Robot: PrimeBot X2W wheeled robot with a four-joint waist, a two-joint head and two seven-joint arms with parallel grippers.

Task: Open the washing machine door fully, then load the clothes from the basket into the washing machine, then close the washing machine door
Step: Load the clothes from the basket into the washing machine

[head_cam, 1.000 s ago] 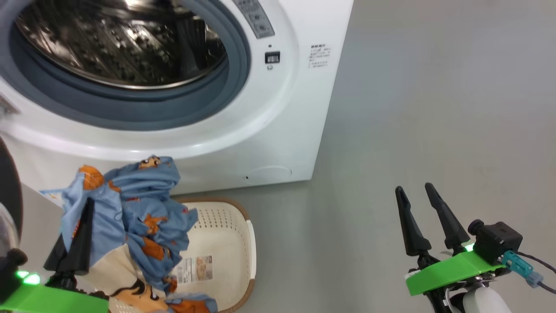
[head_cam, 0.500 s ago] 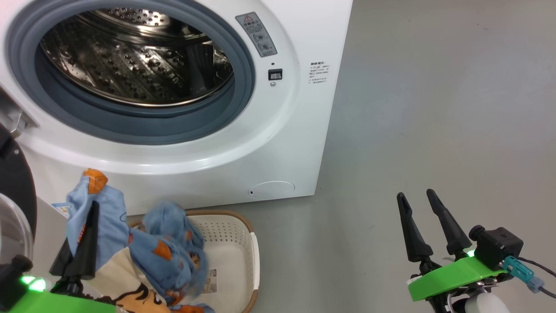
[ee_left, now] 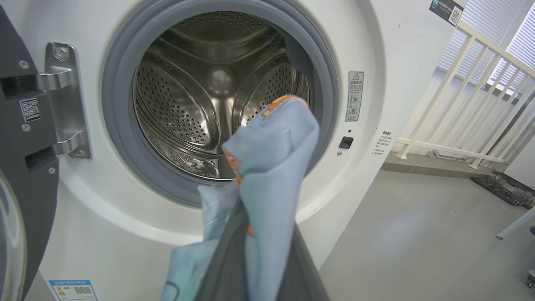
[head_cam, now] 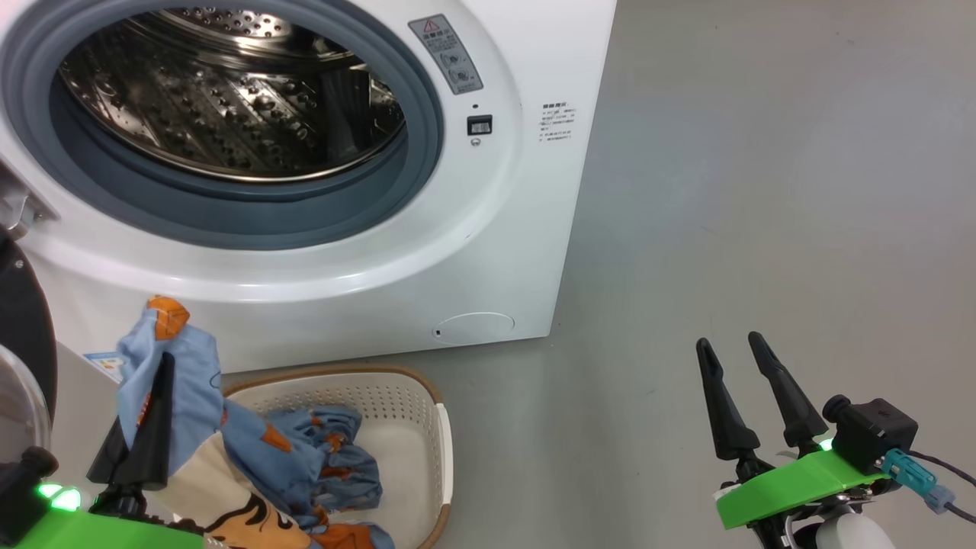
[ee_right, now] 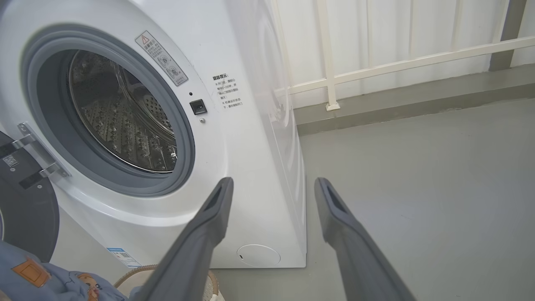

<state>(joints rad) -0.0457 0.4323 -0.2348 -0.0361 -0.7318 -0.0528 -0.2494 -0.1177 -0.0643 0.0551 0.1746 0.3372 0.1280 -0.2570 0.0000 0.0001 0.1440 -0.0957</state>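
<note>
Standing open at the far left edge, the washing machine door [head_cam: 27, 320] showed its dark ring and a slice of its glass bowl. Just right of it the left gripper [head_cam: 162, 366] was raised in front of the machine's lower panel, its jaws pinched tight on the clothes [head_cam: 191, 374]. A light blue garment with orange prints draped over the fingers. Its tail trailed down with a cream piece into the basket [head_cam: 412, 404], where more blue fabric lay bunched. The basket sat on the grey floor [head_cam: 762, 191] just in front of the washing machine [head_cam: 518, 229], whose steel drum [head_cam: 229, 99] gaped behind the grey gasket [head_cam: 229, 217]. Well to the right, the right gripper [head_cam: 728, 343] hovered over the floor, jaws spread wide, holding nothing.
</note>
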